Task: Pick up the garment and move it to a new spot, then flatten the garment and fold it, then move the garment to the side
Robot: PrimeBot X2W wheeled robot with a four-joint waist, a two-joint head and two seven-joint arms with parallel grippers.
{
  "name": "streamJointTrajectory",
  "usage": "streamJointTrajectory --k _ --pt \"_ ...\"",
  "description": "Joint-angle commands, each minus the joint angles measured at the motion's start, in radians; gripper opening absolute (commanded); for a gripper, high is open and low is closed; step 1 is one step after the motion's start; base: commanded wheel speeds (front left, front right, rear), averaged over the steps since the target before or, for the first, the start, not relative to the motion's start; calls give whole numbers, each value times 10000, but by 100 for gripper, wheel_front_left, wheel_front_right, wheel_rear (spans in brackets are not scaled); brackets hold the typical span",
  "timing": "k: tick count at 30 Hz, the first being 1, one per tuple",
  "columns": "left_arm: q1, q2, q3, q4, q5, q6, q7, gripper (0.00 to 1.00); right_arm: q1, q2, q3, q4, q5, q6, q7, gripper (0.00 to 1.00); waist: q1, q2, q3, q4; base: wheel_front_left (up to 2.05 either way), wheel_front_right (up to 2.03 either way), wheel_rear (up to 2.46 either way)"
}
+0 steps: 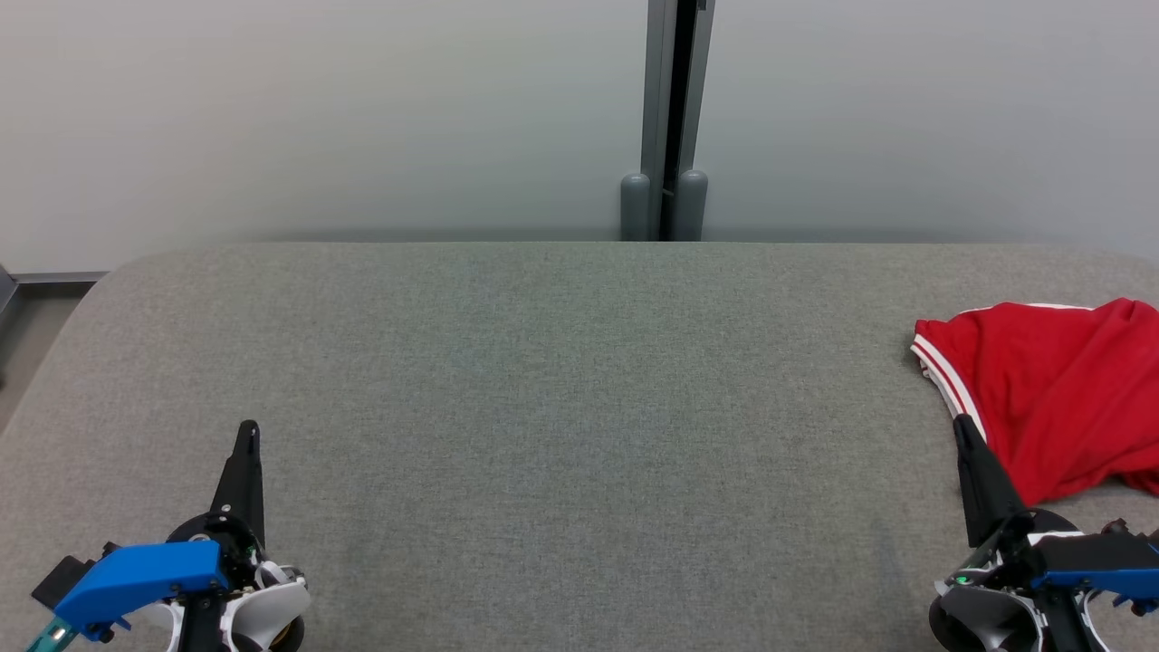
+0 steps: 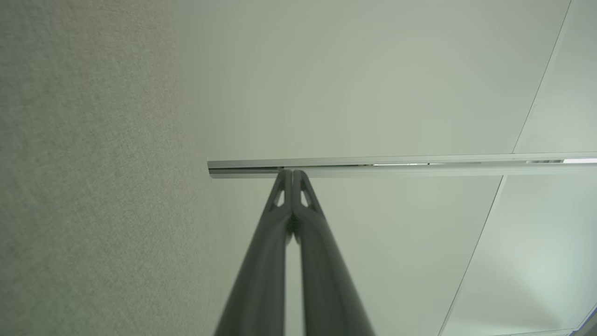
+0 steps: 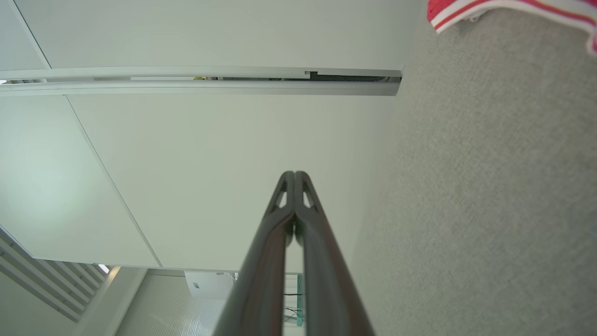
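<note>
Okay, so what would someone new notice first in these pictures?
The red garment with white-striped trim, rumpled on the right side of the grey table, stands out most. Next, the left tool at lower left and the right tool at lower right, both shut on nothing, the right one close beside the garment.

No legible text, label, brand or number found. The surfaces inspected carry no readable sign. This finding applies to the head view and both wrist views.
</note>
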Motion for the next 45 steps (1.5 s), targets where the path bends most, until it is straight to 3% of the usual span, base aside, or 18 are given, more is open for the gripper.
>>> streamJointTrajectory --k 1,45 --pt "-100 -23 34 -41 -9 -48 42 0 -100 -41 -20 -31 29 4 27 0 0 0 0 0 0 0 0" --pt "-100 -23 33 -42 -10 -48 42 0 -100 -41 -19 -31 29 4 26 0 0 0 0 0 0 0 0"
